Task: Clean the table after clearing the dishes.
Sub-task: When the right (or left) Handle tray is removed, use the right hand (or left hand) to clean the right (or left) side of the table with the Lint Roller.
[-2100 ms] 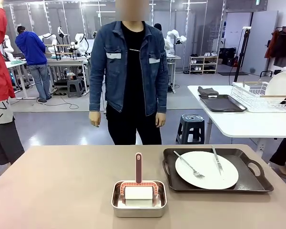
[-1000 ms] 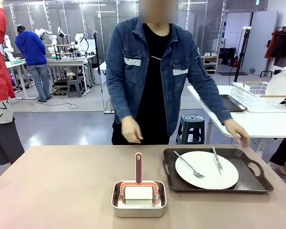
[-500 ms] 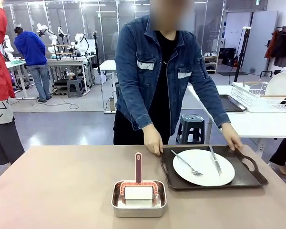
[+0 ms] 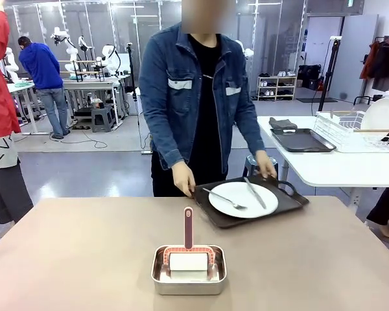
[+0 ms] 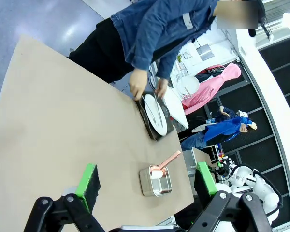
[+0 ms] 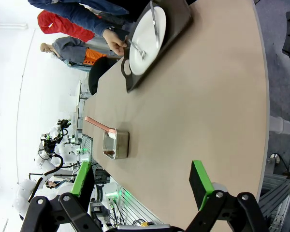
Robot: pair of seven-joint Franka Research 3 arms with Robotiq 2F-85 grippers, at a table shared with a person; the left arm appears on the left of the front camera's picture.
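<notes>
One tray [image 4: 292, 202] is in the person's [image 4: 194, 97] hands [image 4: 183, 178] at the far edge of the table [image 4: 84, 259] in the front view, tilted and apparently lifted clear. It carries the white plate [image 4: 243, 199] with fork [image 4: 224, 198] and knife [image 4: 254, 192]. The clearing step seems to be under way. Wiping comes next, and that calls for a grasp on the red upright handle of the roller [image 4: 188, 261], which stands in the steel pan [image 4: 188, 278] near the robot's edge.

In the left wrist view the left gripper [image 5: 146, 178] hangs high above the table [image 5: 53, 121], jaws spread and empty, with the pan [image 5: 154, 181] far below and the tray [image 5: 152, 116] beyond.

In the right wrist view the right gripper [image 6: 140, 178] is likewise wide and empty, well apart from the pan [image 6: 116, 144]. The tray is cut by the top edge. What the white roll is made of cannot be told.
</notes>
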